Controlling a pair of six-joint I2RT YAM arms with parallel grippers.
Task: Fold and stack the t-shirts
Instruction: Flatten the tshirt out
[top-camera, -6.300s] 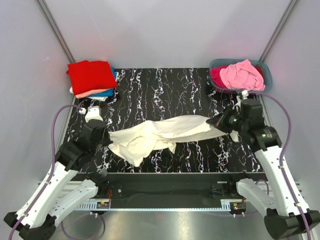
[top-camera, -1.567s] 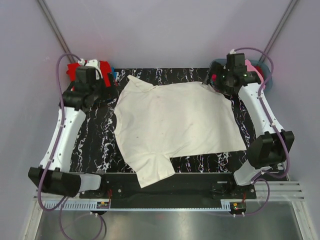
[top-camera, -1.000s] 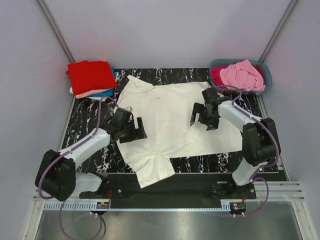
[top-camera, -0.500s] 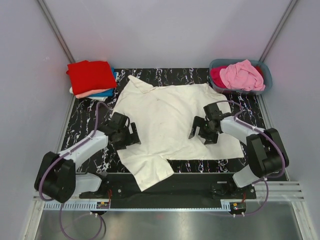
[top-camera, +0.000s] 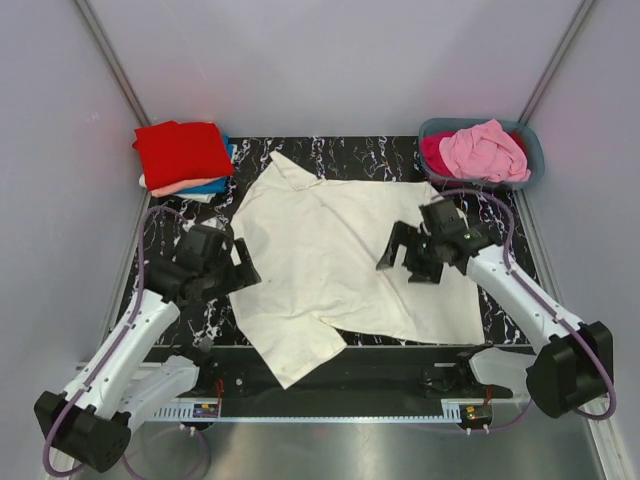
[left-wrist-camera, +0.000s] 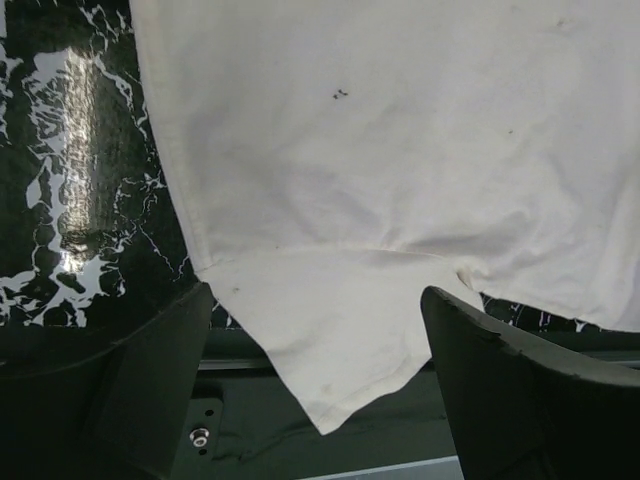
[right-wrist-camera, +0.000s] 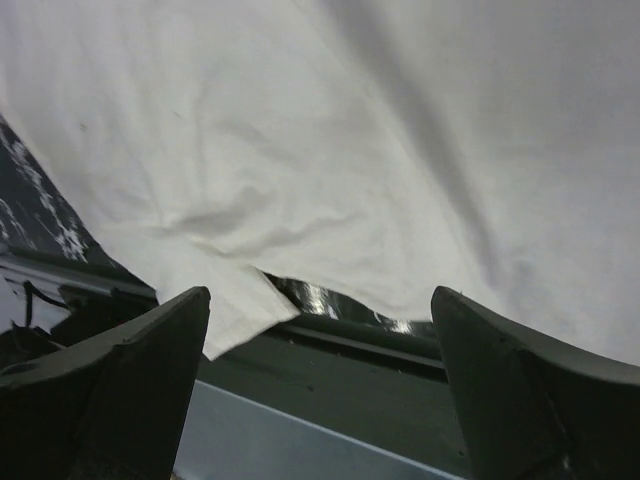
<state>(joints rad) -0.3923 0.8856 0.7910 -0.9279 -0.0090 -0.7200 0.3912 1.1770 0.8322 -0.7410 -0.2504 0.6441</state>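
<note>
Lying spread flat across the middle of the worktop (top-camera: 360, 156), the cream t-shirt (top-camera: 330, 240) is opened out, probably so its edges can be reached for the first fold. Its long axis seems to run left to right: both sleeves sit on the left side, so the neck appears to point toward the left arm and the hem toward the right. The far sleeve (top-camera: 283, 168) rests on the worktop, while the near sleeve (top-camera: 300, 352) hangs over the front edge.

The left hand (top-camera: 240, 268) hovers at the shirt's left border with its jaws wide and nothing between them. The right hand (top-camera: 405, 262) hangs over the cloth nearer the hem, equally wide and empty.

The folded stack (top-camera: 183, 152), red on top, waits in the far left corner. A pink shirt (top-camera: 485, 150) fills the tub (top-camera: 532, 150) at the far right.
</note>
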